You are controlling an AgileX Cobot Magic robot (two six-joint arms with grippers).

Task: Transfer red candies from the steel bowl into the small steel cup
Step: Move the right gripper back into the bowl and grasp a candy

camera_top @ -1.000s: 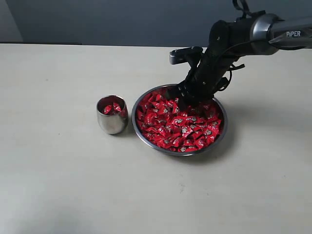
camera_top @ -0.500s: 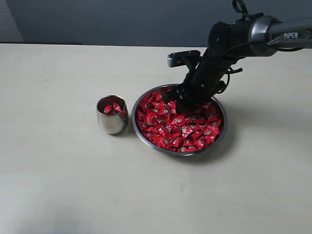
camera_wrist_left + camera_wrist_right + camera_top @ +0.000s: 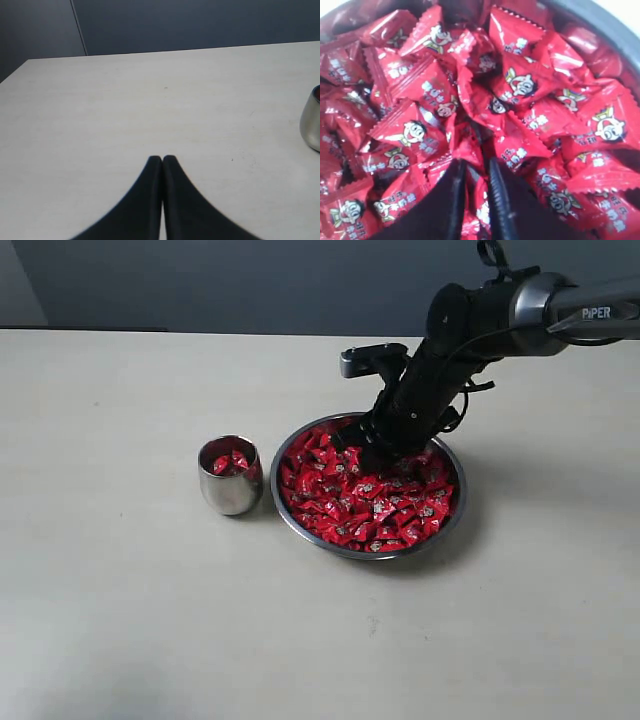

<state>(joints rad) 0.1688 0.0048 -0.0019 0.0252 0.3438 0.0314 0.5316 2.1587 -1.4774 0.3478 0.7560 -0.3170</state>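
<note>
The steel bowl (image 3: 372, 552) sits at mid-table, heaped with red candies (image 3: 370, 498). Just left of it stands the small steel cup (image 3: 229, 490), which holds a few red candies (image 3: 230, 461). My right gripper (image 3: 362, 445) is dug into the pile at the bowl's far side. In the right wrist view its fingers (image 3: 476, 167) stand close together, pinching a red candy wrapper (image 3: 472, 150) among the candies (image 3: 520, 85). My left gripper (image 3: 162, 159) is shut and empty over bare table, with the cup's side (image 3: 311, 122) at the edge of its view.
The bowl's dark rim (image 3: 610, 30) curves close past the right gripper. The pale table (image 3: 120, 590) runs bare around the bowl and cup, and a dark wall (image 3: 250, 280) lies behind it.
The right arm's wrist has shifted slightly left and forward over the bowl's far side. Bowl and cup have not moved.
</note>
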